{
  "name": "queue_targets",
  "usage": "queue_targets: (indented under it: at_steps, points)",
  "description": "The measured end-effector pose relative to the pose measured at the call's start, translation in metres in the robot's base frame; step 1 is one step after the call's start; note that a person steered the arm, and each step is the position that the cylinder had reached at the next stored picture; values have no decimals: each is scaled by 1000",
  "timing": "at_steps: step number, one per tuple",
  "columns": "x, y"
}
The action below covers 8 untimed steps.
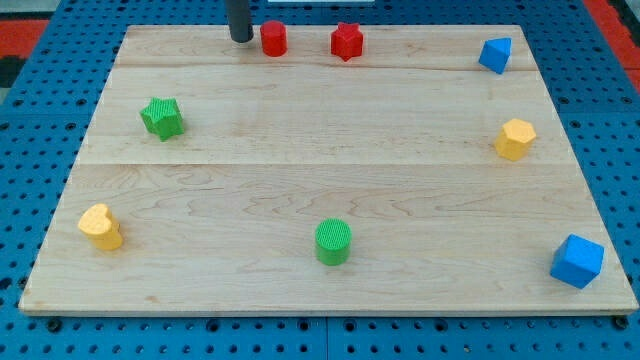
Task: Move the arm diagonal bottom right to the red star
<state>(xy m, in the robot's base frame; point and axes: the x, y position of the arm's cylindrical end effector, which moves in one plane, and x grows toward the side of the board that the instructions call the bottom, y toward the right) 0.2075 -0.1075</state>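
The red star (346, 41) sits near the top edge of the wooden board (330, 200), a little right of centre. A red cylinder (274, 38) stands to its left. My tip (241, 38) is at the view's top, just left of the red cylinder with a small gap, and well to the left of the red star. The rod comes down from the top edge of the view.
A green star (162, 117) lies at the left, a yellow heart-shaped block (101, 227) at the bottom left, a green cylinder (333, 242) at the bottom centre. A blue block (495, 54) is at top right, a yellow hexagon (515, 139) at right, a blue cube (577, 261) at bottom right.
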Motion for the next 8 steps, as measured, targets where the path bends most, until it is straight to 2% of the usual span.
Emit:
queue_targets:
  at_steps: [2, 3, 4, 5, 6, 8]
  points:
    - [0, 88]
    - [0, 50]
    - [68, 57]
    - [94, 74]
    - [109, 62]
    - [105, 62]
